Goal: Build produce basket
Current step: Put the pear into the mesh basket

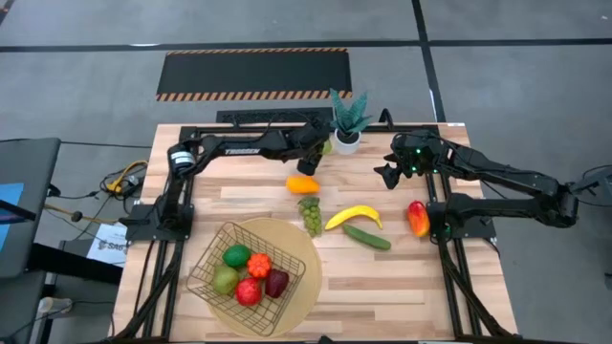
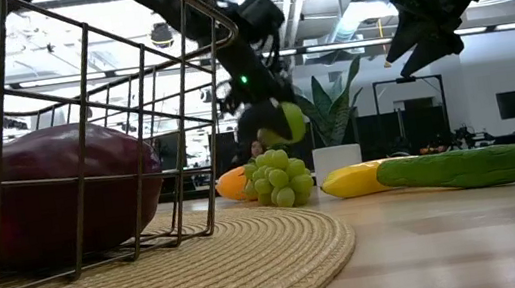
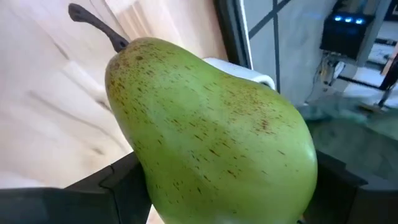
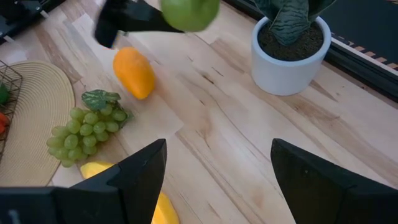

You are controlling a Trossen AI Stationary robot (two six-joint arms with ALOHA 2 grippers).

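Note:
My left gripper (image 1: 314, 151) is shut on a green pear (image 2: 285, 122) and holds it in the air at the far middle of the table, beside the white plant pot (image 1: 347, 143). The golden wire basket (image 1: 253, 270) stands on a round tan mat at the near left and holds several fruits. An orange fruit (image 1: 302, 184), green grapes (image 1: 310, 215), a yellow banana (image 1: 354, 217), a green cucumber (image 1: 367, 237) and a red-orange mango (image 1: 418, 218) lie on the table. My right gripper (image 1: 390, 174) hangs open above the far right, with nothing between its fingers. My left gripper pinches the pear's wide lower body (image 3: 186, 180) between its two fingers (image 3: 106, 186), one on each side. The fingers slant down from the table's left. The pear's brown stem (image 3: 93, 22) points away from the gripper. The pear hangs clear of the table.
The spiky plant in its white pot (image 4: 289, 53) stands close to the held pear, at the far edge. Black frame rails run along the table's far edge and both sides. Bare wood lies between the grapes and the pot.

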